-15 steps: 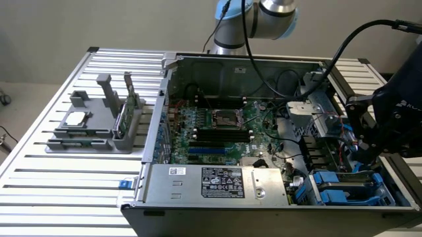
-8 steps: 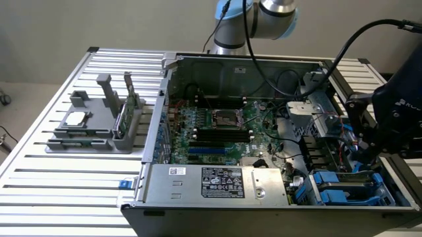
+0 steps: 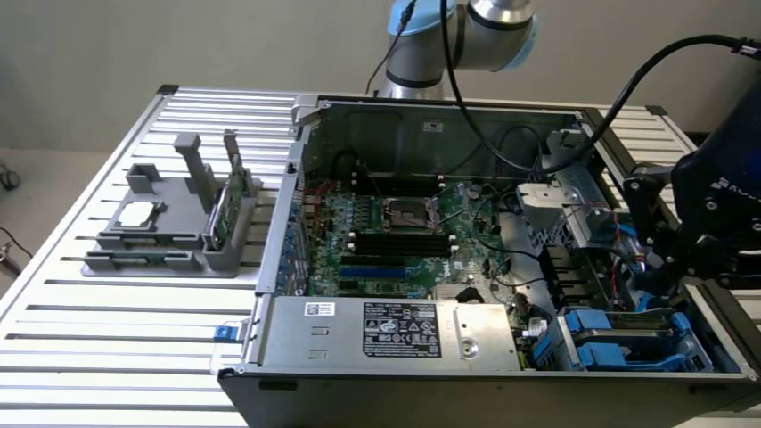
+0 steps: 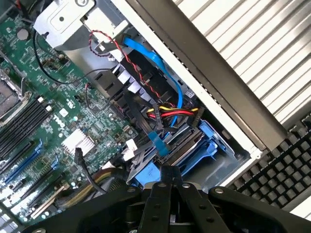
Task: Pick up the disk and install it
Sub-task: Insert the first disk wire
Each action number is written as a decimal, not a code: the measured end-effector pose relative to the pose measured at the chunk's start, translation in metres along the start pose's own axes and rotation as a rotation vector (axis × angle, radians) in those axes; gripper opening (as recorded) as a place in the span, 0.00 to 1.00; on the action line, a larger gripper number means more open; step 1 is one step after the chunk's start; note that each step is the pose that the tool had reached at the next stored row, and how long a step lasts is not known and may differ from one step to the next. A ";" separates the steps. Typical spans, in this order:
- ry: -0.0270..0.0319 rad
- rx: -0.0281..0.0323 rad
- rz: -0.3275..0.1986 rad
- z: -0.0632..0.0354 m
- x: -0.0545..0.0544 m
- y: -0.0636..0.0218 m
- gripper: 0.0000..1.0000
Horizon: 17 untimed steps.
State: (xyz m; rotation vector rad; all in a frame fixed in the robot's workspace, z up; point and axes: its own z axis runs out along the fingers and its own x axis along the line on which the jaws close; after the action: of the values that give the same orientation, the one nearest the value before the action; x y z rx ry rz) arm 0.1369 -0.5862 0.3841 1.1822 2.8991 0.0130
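Blue-framed disk (image 4: 204, 143) sits low in PC case (image 3: 476, 385); gripper (image 4: 170, 172), closed & empty, near it. Best pressed square, clear of pwr cables (image 4: 170, 112).

Disk (image 4: 208, 141) mostly clear of cables (image 4: 170, 114); claw (image 4: 170, 174) base past pic edge.

One open computer case (image 3: 452, 397), one motherboard (image 3: 393, 259), one power supply (image 3: 393, 332), one grey parts stand (image 3: 167, 254), one tabletop (image 3: 107, 357), one keyboard (image 4: 277, 170), one gripper (image 4: 169, 175) with two fingers (image 4: 158, 199).

End effector (image 4: 171, 172) closed, disk (image 4: 209, 141) nearby, motherboard (image 4: 73, 114)
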 end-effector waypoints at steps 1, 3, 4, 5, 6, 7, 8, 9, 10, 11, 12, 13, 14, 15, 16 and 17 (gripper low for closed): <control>0.0000 -0.0001 0.014 -0.0001 0.000 0.0000 0.11; 0.0003 -0.0008 0.041 0.0000 0.000 0.0000 0.11; 0.0005 -0.0011 0.054 0.0000 0.000 0.0000 0.11; 0.0006 -0.0013 0.067 0.0000 0.000 0.0000 0.11; 0.0008 -0.0018 0.080 0.0000 0.000 0.0000 0.11; 0.0010 -0.0021 0.092 0.0000 0.000 0.0000 0.12; 0.0014 -0.0026 0.105 0.0000 0.000 0.0000 0.12; 0.0016 -0.0029 0.117 0.0000 0.000 0.0000 0.18; 0.0019 -0.0033 0.129 0.0000 0.000 0.0000 0.24; 0.0021 -0.0036 0.139 0.0000 0.000 0.0000 0.24; 0.0023 -0.0038 0.148 0.0001 0.000 0.0000 0.31; 0.0024 -0.0039 0.157 0.0000 0.000 0.0000 0.31; 0.0024 -0.0040 0.165 0.0000 0.000 0.0000 0.31; 0.0024 -0.0041 0.173 0.0000 0.000 0.0002 0.31; 0.0023 -0.0040 0.179 0.0000 0.000 0.0004 0.31; 0.0023 -0.0041 0.185 0.0000 -0.001 0.0007 0.31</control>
State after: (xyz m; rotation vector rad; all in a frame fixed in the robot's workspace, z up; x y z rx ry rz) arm 0.1379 -0.5863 0.3841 1.4450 2.7790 0.0218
